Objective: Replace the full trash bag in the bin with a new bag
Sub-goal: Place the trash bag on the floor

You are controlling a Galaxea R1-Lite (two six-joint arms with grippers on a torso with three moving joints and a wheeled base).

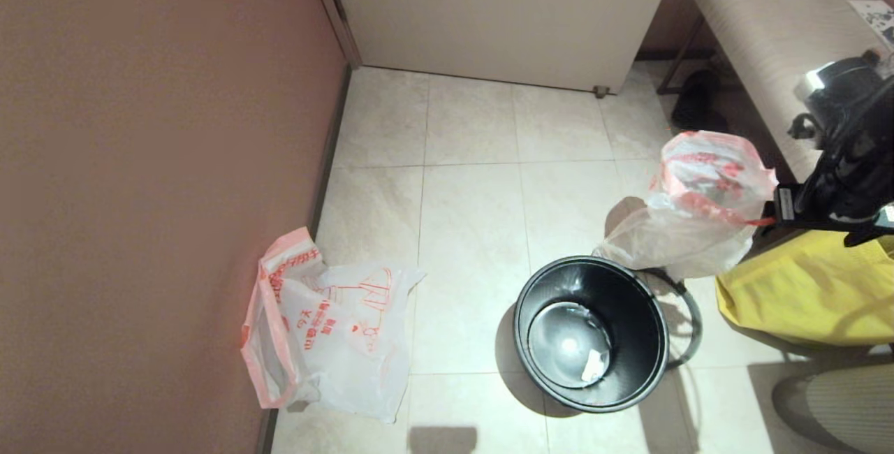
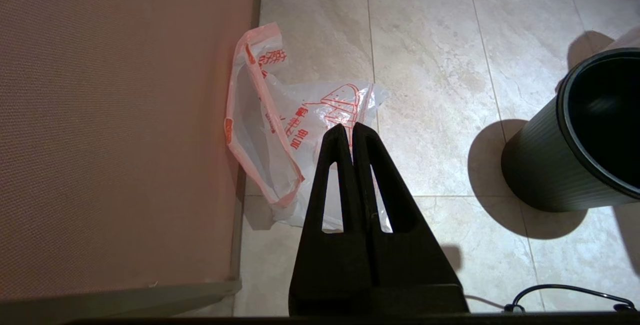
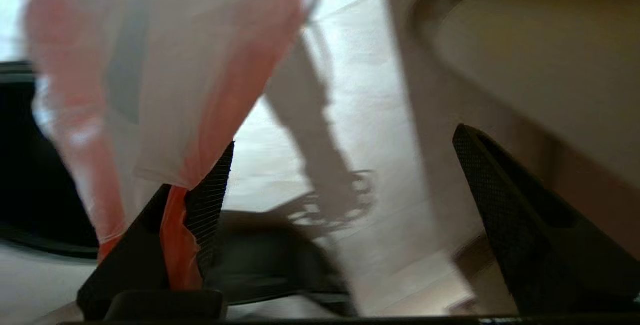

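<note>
While its fingers stand spread, the right pincer (image 3: pixel 345 190) has the full trash bag's (image 1: pixel 698 206) handle draped over one finger, off to the right of the bin, by the yellow bag. Fingers pressed together, the left pincer (image 2: pixel 351 132) hovers over the new bag (image 1: pixel 328 328), lying on the floor against the wall.

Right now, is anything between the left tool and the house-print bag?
Nothing visible. The shut left tool hangs over the thin white plastic bag with a red house drawing; only bare tile separates it from the round black plastic bin.
</note>
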